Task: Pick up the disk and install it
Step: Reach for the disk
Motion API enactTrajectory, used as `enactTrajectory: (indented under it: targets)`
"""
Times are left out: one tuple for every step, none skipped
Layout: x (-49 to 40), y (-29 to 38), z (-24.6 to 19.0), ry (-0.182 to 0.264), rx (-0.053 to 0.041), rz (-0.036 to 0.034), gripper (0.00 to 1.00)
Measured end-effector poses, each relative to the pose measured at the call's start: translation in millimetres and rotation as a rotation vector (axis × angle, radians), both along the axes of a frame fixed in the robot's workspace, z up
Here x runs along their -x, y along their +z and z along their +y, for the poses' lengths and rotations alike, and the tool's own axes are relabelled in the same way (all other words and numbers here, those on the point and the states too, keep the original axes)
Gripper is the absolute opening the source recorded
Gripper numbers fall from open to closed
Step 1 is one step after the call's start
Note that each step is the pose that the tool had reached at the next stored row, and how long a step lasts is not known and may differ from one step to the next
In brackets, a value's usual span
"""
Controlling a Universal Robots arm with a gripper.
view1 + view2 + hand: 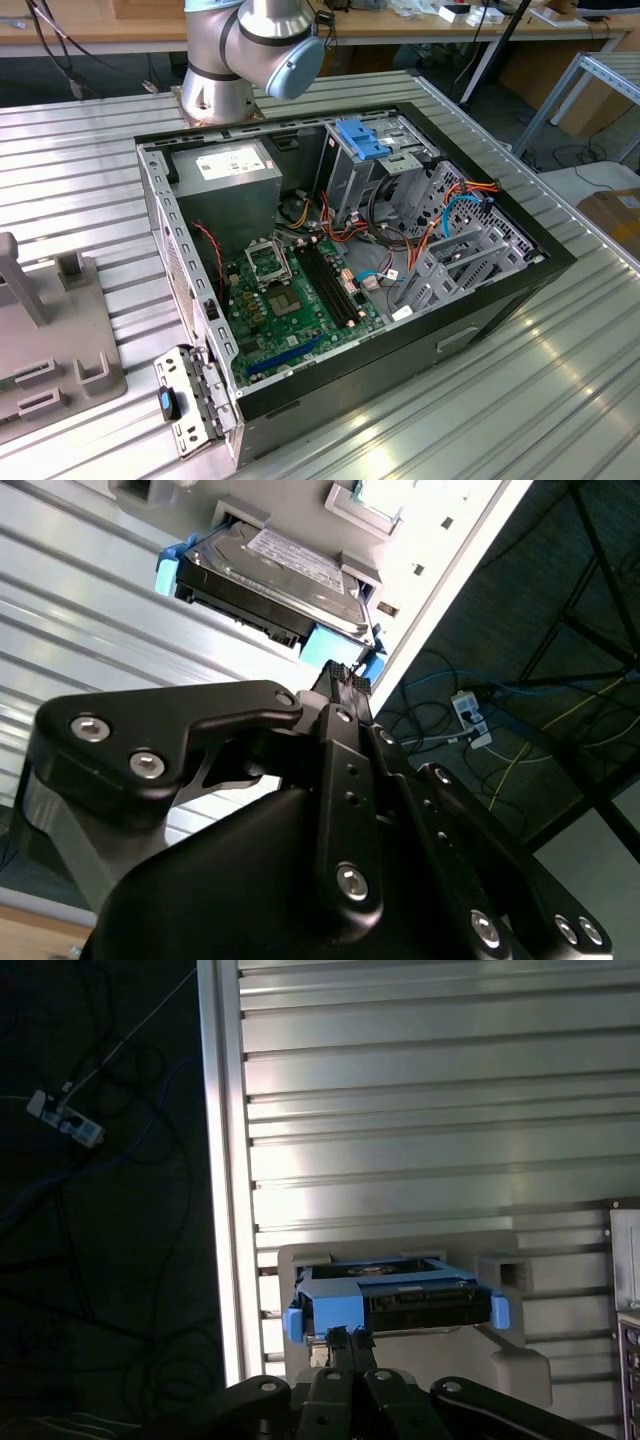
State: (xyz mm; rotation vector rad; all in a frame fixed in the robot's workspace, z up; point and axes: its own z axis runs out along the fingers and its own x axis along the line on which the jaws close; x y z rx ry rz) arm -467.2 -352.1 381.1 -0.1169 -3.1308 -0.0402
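The disk point(285, 565) is a dark drive with a white label in a bright blue bracket. It lies flat in a pale grey holder point(520, 1365) on the ribbed metal table, close to the table's edge. In the first wrist view the disk point(415, 1305) is end-on, its blue bracket facing me. My gripper point(348, 1338) is right at that near end of the bracket, its black fingers drawn together with nothing visible between them. In the second wrist view the gripper point(345, 680) overlaps the blue corner; I cannot tell whether it touches.
The open computer case point(500, 290) sits mid-table in the exterior view, with a motherboard, cables, a grey power-supply box point(225, 175) and a blue-topped drive cage point(360, 138). The arm's base point(245, 60) stands behind it. A grey fixture point(60, 330) is at the exterior view's left. Beyond the table edge point(225, 1210), cables lie on the floor.
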Motion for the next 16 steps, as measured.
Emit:
enactTrajectory:
  targets:
    - [0.0, -0.6, 0.0, 0.000, 0.0001, -0.0001, 0.11]
    - [0.1, -0.7, 0.0, 0.000, 0.0002, 0.0000, 0.11]
    - [0.1, -0.8, 0.0, 0.000, 0.0002, -0.0001, 0.11]
    - [0.1, -0.8, 0.0, 0.000, 0.0001, -0.0002, 0.11]
    - [0.1, -0.9, 0.0, 0.000, 0.0001, -0.0002, 0.11]
    - [0.1, -0.9, 0.0, 0.000, 0.0001, -0.0002, 0.11]
    - [0.0, -0.9, 0.1, 0.000, 0.0001, -0.0003, 0.11]
    - [-0.4, -1.1, 0.1, 0.000, 0.0000, -0.0005, 0.11]
    - [-0.6, -1.1, 0.1, 0.000, 0.0000, -0.0004, 0.11]
    - [-1.1, -1.0, 0.0, 0.000, 0.0001, -0.0003, 0.11]
    - [-1.1, -1.0, 0.1, 0.000, 0.0002, -0.0002, 0.11]
    - [-1.2, -0.9, 0.0, 0.000, 0.0002, -0.0001, 0.11]
    - [-1.3, -1.3, 0.1, 0.000, 0.0001, -0.0002, 0.11]
    - [-1.3, -2.7, 0.1, 0.000, 0.0001, -0.0002, 0.11]
    - [-1.2, -3.1, 0.1, 0.000, 0.0001, -0.0001, 0.11]
    - [-1.2, -3.2, 0.0, 0.000, 0.0002, 0.0000, 0.11]
